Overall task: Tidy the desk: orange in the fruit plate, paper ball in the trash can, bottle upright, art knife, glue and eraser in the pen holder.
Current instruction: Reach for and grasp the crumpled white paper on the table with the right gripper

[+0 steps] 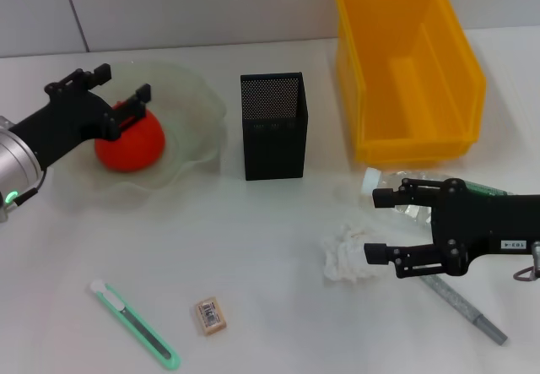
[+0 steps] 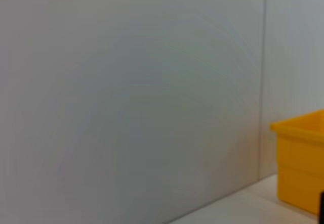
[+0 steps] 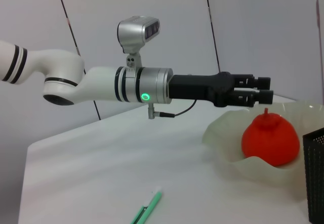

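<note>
White desktop holds a barcode-labelled eraser (image 1: pixel 210 316) beside the art knife (image 1: pixel 133 322).

Legible markings are few. The right gripper (image 1: pixel 381 224) carries a small white label on its black body, seemingly upside down from the head camera, whose characters look like "103-4", though the reading is uncertain. The eraser (image 1: pixel 210 316) bears a barcode label whose bars show but whose digits are too small to read; the bottle (image 1: pixel 405 197) has a green label with no readable wording, and the left arm's wrist shows only a lit green indicator without text.
</note>
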You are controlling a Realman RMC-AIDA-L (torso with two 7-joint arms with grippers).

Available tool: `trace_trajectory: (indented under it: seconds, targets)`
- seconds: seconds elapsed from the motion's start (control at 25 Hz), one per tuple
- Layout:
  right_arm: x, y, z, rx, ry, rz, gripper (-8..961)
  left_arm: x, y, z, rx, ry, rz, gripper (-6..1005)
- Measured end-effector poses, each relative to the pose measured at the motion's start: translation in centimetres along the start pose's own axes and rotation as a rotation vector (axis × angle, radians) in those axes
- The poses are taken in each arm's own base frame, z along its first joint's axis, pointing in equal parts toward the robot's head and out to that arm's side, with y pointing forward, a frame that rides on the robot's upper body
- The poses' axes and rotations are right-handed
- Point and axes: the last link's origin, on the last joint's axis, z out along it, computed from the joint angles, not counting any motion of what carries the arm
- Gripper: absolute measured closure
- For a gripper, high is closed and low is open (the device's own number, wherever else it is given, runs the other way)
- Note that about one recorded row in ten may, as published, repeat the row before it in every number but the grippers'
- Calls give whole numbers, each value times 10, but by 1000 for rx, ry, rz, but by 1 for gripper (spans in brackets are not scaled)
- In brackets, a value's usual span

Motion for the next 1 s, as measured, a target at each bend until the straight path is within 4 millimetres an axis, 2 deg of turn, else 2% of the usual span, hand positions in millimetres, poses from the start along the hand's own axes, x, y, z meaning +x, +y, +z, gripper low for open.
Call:
trace_trajectory:
  seconds: [0.24, 0.44, 0.8, 1.0]
  targets:
    - [1, -2, -3, 21, -2, 1, 125, -1, 17, 3, -103, -16, 29, 248]
    - [3, -4, -6, 44, -1, 7, 125, 7, 26, -12, -205, 21, 27, 153]
    - [5, -5, -9, 62, -1, 1, 126, 14, 39, -53, -433, 13, 21, 155]
    - [3, -5, -10, 58, 1, -13, 126, 14, 52, -67, -585, -25, -12, 156]
